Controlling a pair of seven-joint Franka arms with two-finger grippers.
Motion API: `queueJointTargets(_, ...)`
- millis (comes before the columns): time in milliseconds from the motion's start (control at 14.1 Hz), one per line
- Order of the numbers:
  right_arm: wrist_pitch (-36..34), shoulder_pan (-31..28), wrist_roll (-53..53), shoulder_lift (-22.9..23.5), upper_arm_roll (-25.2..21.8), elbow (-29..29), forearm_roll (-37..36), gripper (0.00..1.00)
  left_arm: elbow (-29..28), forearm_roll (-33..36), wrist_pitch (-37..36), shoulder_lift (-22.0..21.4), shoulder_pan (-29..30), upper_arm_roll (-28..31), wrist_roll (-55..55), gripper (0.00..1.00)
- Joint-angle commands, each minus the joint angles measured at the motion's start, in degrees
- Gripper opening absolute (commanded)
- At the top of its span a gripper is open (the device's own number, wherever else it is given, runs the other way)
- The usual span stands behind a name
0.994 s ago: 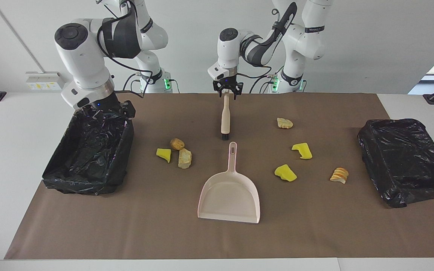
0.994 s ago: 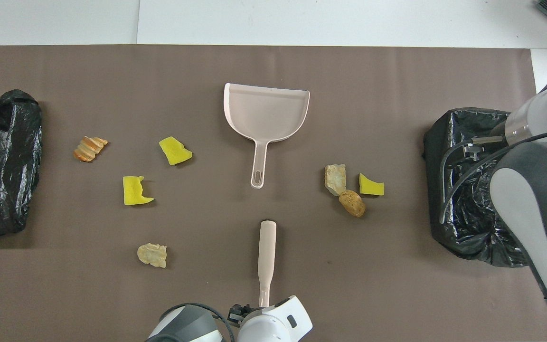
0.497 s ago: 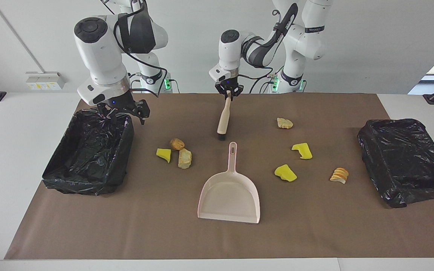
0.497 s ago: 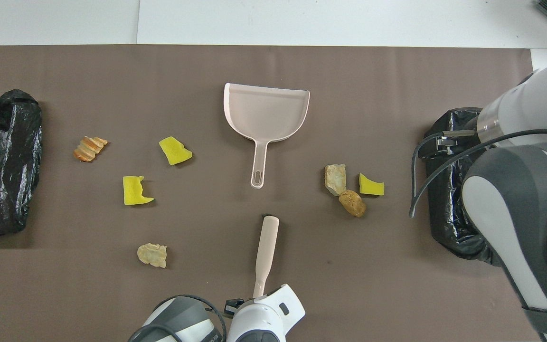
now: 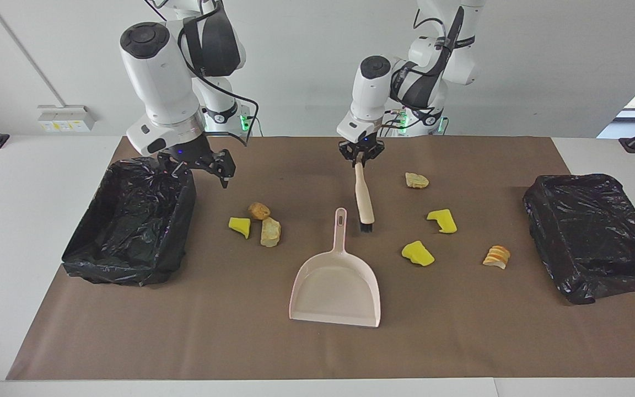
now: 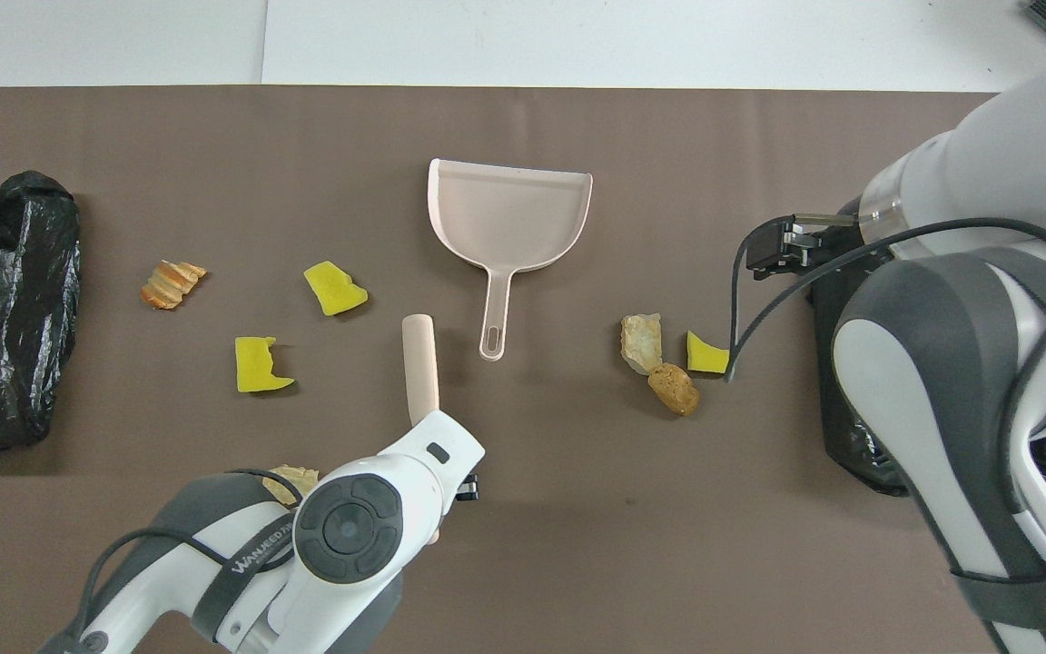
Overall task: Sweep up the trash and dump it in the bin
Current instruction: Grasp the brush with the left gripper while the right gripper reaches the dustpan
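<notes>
light: bright, even | shadows: soft | focus: sharp | glare: bin liners

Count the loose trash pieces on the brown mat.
7. Three cluster toward the right arm's end: yellow chunk, brown lump, tan lump. Four toward the left arm's end: tan piece, two yellow chunks, striped bread piece. None seems hidden.

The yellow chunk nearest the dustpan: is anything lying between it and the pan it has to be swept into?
Nothing visible does. Bare mat separates the yellow chunk from the dustpan. The left gripper holds the brush beside the pan's handle; the right gripper hangs open by the bin.
</notes>
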Motion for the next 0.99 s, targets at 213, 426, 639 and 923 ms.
queueJointTargets(213,0.15,6.86,10.94,8.19,1.52,6.07,1.77,1.00,8.25,-5.01,5.22,8.36,12.00,-0.69,3.32,0.00)
queueJointTargets(426,2.25,8.61,14.70,11.52,1.61,7.37,3.69,1.00,14.07,-10.11,5.75,13.20,16.93,-0.86,6.91,0.00)
queueJointTargets(639,4.09,12.48,22.10,19.60,1.61,15.28,3.88,1.00,16.11,-17.22,10.04,17.16,20.45,-1.39,13.24,0.00)
queueJointTargets(923,10.42,15.91,23.51,25.58,1.61,16.44,3.79,1.00,15.41,-21.29,10.42,17.27,19.85,-1.48,14.05,0.00)
